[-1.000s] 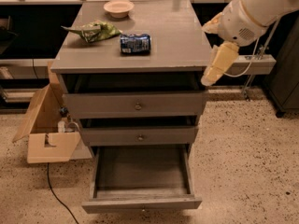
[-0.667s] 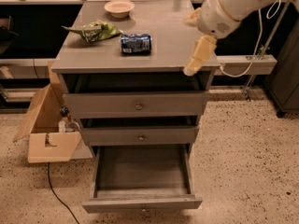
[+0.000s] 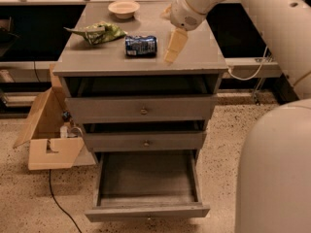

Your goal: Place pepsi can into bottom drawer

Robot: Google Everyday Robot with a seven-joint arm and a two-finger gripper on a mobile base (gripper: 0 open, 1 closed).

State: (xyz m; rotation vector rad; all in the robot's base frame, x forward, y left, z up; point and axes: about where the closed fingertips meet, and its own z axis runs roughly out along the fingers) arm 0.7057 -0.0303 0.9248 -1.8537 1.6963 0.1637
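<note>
Site: grey 3-drawer cabinet, seen from front and above.

Worktop (image 3: pixel 194 57): pepsi can (image 3: pixel 141 46) lies on its side near the front centre, resting on the surface. Green snack bag (image 3: pixel 99 32) to its left, crumpled. Small beige bowl (image 3: pixel 123 8) at rear, upright.

Tool (image 3: pixel 174 46): beige, pointing down over the worktop, just to the right of the can and apart from it. Spread wide. White arm (image 3: pixel 272 13) reaches in from upper right. Robot's white body (image 3: pixel 277 174) fills the lower right corner.

Drawers: bottom drawer (image 3: pixel 147 211) pulled well out, grey inside showing. Top drawer (image 3: pixel 143 109) and mid drawer (image 3: pixel 146 141) each stand out a little, w/ small round knobs at centre front.

Floor: speckled. Open cardboard box (image 3: pixel 48 140) just left of cabinet. Dark cable (image 3: pixel 60 203) runs across floor below the box.
</note>
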